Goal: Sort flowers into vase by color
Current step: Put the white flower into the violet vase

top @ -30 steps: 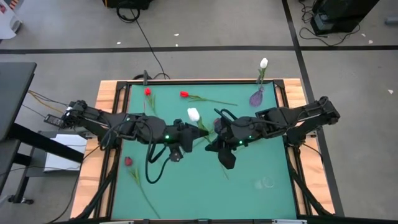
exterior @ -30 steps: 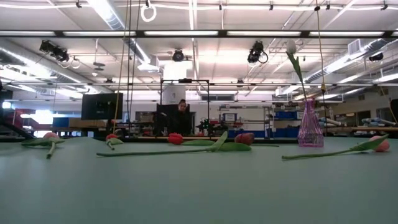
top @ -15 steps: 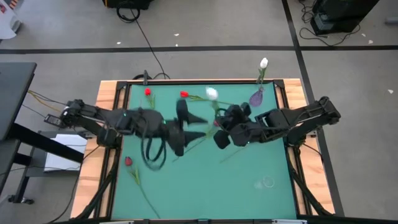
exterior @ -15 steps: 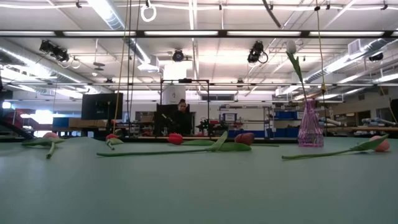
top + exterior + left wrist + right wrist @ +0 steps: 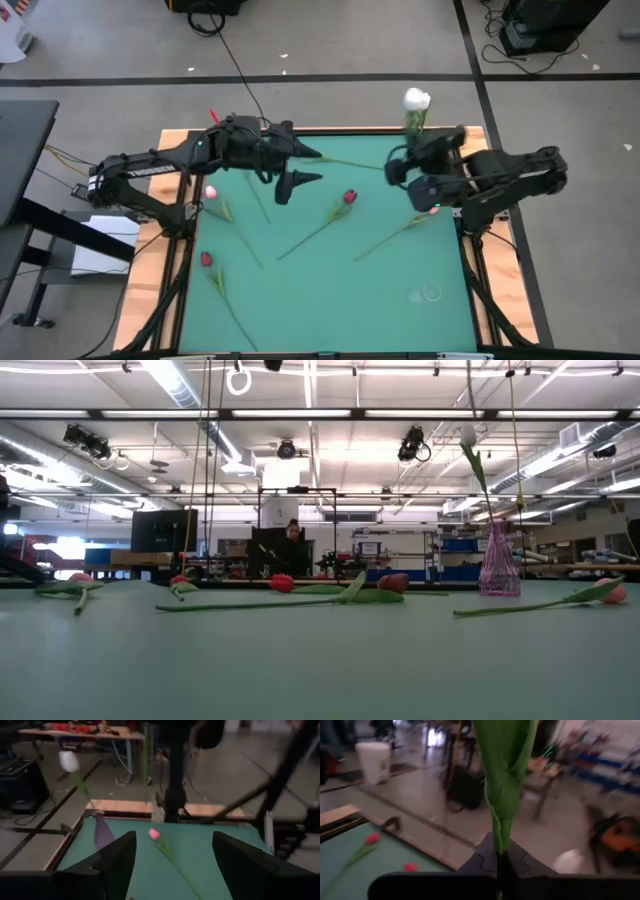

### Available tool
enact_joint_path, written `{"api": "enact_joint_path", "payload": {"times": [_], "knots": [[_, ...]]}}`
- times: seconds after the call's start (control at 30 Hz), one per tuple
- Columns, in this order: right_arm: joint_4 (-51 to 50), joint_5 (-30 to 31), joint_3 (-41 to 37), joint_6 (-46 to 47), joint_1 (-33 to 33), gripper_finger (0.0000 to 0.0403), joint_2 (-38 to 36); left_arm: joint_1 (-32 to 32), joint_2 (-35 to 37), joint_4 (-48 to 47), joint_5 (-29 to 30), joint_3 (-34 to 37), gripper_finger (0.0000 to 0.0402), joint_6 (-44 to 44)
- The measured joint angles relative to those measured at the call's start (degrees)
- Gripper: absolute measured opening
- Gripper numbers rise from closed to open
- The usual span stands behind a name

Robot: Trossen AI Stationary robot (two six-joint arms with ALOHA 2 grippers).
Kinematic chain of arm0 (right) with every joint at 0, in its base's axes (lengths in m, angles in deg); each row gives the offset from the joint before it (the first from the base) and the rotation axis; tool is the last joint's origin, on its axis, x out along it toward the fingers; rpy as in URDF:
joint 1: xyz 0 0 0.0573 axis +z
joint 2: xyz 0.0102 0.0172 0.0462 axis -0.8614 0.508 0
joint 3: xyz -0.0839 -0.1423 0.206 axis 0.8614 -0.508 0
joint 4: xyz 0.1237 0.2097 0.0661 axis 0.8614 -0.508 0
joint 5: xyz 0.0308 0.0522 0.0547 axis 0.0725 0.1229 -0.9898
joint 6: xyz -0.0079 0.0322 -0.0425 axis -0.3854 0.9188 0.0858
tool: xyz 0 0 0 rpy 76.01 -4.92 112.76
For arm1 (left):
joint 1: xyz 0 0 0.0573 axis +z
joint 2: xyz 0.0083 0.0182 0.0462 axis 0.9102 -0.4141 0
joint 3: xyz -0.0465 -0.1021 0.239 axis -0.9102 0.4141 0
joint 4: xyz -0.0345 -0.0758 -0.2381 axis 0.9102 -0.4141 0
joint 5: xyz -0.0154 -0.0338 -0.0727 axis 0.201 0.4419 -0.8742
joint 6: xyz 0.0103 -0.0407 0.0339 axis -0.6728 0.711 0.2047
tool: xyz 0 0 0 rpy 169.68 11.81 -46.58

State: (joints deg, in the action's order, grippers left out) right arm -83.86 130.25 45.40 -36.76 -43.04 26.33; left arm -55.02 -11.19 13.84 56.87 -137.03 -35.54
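Right end effector (image 5: 418, 150) was clamped on a white tulip (image 5: 416, 100) by its stem, up at the table's far right corner, close over the purple vase (image 5: 498, 563); next, lowering that stem into the neck. Left end effector (image 5: 305, 165) hung wide, empty. Other flowers (image 5: 348, 198) lay across the green table (image 5: 330, 300); beyond, a cluttered workshop.

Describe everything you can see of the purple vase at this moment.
The purple vase looks like translucent violet glass or plastic, with a slim neck widening into a broad, bell-shaped base. It stands upright on the green table, near a corner by the wooden rim. One white tulip stands in it, its green stem leaning slightly out of the neck. A pink tulip lies on the table close by, not touching it. In the high view the right arm covers the vase.
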Motion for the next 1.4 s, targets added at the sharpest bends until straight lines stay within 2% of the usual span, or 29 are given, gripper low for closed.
{"api": "enact_joint_path", "payload": {"times": [0.07,0.17,0.3,0.47,0.63,0.77,0.9,1.07,1.2,1.4], "knots": [[-5.0,3.2,0.0,2.9,0.5,0.0004,-1.5,1.5,0.1,7.1,0.1,2.7,0.0267,1.9],[-12.6,6.2,0.0,10.1,0.8,0.0003,-3.8,3.6,1.2,12.0,0.0,6.4,0.0267,4.5],[-10.8,7.6,-3.7,7.3,2.0,0.0003,-8.9,4.2,1.1,20.3,-0.7,10.8,0.0267,5.6],[-10.9,6.7,-11.5,10.3,4.7,0.0003,-15.7,3.7,1.1,32.4,-8.0,14.8,0.0267,4.9],[-9.7,7.1,-20.0,15.0,6.5,0.0003,-22.4,3.8,1.0,34.1,-9.1,15.3,0.0267,4.9],[-7.2,7.3,-26.5,14.9,5.8,0.0003,-26.0,3.7,1.0,33.7,-9.2,15.3,0.0267,4.8],[-5.3,8.5,-31.9,15.5,3.1,0.0003,-28.1,3.8,1.0,33.9,-9.2,15.3,0.0267,4.8],[-4.9,8.6,-37.5,20.6,-0.8,0.0003,-31.2,3.8,1.0,33.8,-9.2,15.3,0.0267,4.8],[-0.1,7.4,-40.3,20.1,-6.6,0.0003,-32.4,3.8,1.0,33.8,-9.2,15.3,0.0267,4.8],[13.3,6.6,-43.6,10.2,-17.8,0.0003,-30.8,3.8,1.0,33.8,-9.2,15.3,0.0267,4.8]]}}
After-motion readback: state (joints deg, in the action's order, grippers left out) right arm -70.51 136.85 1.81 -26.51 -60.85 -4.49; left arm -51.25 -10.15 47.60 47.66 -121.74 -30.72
